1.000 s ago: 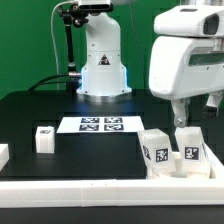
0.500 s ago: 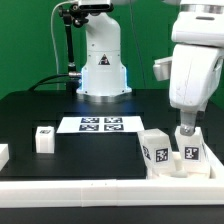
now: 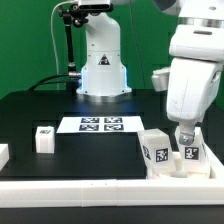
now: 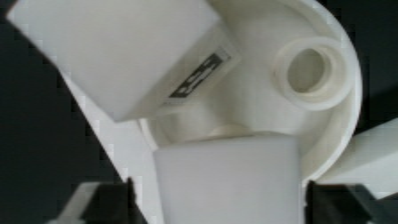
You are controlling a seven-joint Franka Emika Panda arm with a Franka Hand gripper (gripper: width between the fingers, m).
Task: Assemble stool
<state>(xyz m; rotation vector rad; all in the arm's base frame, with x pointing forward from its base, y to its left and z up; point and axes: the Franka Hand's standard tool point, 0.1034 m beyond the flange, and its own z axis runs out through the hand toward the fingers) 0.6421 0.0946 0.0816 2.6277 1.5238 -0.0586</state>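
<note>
**Hidden or unclear.** In the exterior view my gripper (image 3: 185,135) hangs at the right of the frame. Its near tip is in front of the right-hand one of two tagged white pieces (image 3: 157,151) at the lower right. My own wrist housing masks most of the fingers. The jaws are spread and not yet gripping anything. From this side I cannot separate seat from leg within that cluster. A further white piece (image 3: 3,153) is cut off by the left edge.

The wrist view is close and blurred. It shows the round seat (image 4: 267,118) with a round socket (image 4: 311,72) in it. A tagged leg (image 4: 143,60) lies across the disc beside that socket. A plain white slab (image 4: 228,182) stands in front, and its edges run out of frame.

**Changes.** Half a second ago my wrist stood higher. It has come down, and the tips now sit lower among the cluster. A second ago the hand was turned broadside. The lone leg (image 3: 43,138) at lower left, the marker board (image 3: 100,124) at centre and the border rail (image 3: 100,190) along the bottom have not moved.
</note>
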